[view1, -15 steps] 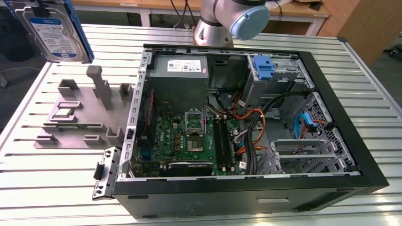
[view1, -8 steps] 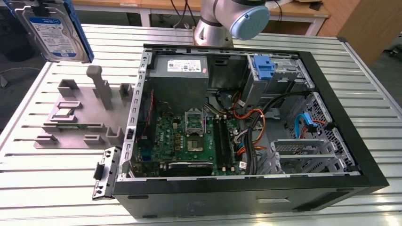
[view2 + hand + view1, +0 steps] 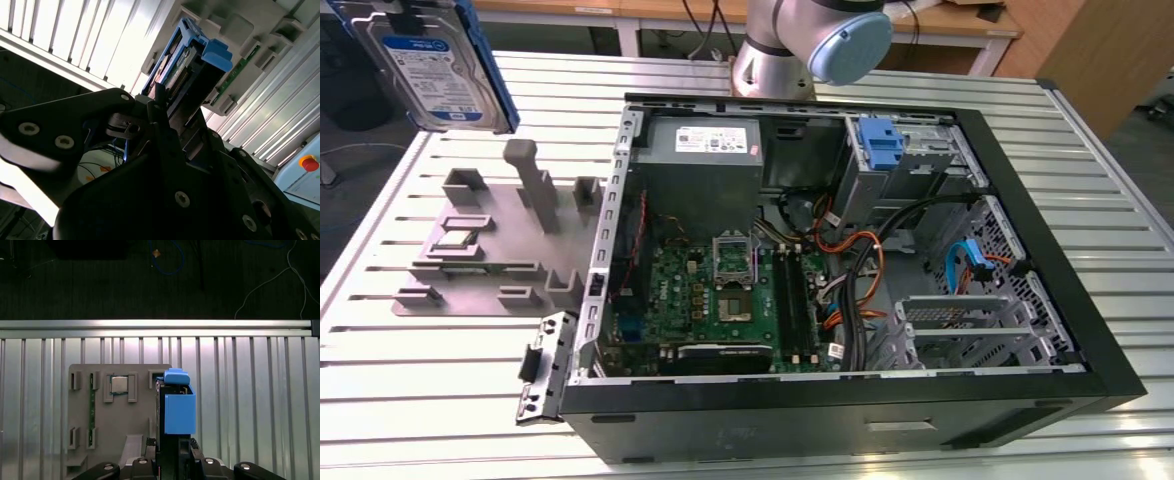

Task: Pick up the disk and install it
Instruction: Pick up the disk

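**Exterior view.** Finds the disk (image 3: 434,65) high at the exterior view's left, on edge, label toward the camera, well above the grey fixture plate (image 3: 480,283) and apart from it. Held upright, probably to keep the blue carrier frame clear of the plate's posts. Places the open computer case (image 3: 854,410) on the slatted bench (image 3: 440,400) just beside the plate, side panel off, which leaves the drive cage (image 3: 967,325) inside exposed. Judged state of work: disk picked up, not yet installed.

**Second wrist view.** Looks along the pincer (image 3: 167,112), drawn narrow and clamped on the disk (image 3: 187,65) across its flat faces near one end. Leaves the blue tab at the far end free. Puts the grey plate beyond the disk, not touching it.

**First wrist view.** Looks past the pincer (image 3: 172,450) onto the disk (image 3: 179,412), seen edge-on over one margin of the plate (image 3: 115,425). Notes a processor chip (image 3: 119,385) and a green memory stick (image 3: 92,405), each seated in its own shaped pocket of the plate, presumably to present parts at known positions.
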`<state>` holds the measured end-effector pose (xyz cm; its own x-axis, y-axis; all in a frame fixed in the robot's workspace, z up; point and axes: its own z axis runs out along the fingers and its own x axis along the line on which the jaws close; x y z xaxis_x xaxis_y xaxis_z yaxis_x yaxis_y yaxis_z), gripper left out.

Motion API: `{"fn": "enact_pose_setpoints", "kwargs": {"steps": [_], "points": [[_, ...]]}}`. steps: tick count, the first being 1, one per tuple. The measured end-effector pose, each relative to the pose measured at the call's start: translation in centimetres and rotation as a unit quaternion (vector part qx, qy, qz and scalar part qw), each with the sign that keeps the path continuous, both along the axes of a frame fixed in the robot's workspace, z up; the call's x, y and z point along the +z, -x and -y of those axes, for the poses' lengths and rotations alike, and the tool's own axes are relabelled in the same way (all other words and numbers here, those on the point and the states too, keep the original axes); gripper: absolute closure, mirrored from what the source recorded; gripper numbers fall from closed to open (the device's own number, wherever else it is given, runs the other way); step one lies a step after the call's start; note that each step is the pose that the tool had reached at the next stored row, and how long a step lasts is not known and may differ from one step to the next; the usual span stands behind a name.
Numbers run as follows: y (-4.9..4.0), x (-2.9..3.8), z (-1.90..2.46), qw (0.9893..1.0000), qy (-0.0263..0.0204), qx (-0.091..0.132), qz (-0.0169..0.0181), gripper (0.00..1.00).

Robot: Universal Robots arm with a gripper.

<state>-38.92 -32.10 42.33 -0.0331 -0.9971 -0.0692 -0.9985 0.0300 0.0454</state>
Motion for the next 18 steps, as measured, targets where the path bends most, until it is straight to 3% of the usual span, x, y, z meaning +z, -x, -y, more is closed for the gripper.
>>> {"fn": "enact_pose_setpoints", "kwargs": {"steps": [8, 18], "points": [[0.00, 0.54, 0.00, 1.0000, 0.0000, 0.000, 0.0000, 0.65], [0.00, 0.75, 0.00, 1.0000, 0.0000, 0.000, -0.0001, 0.65]]}}
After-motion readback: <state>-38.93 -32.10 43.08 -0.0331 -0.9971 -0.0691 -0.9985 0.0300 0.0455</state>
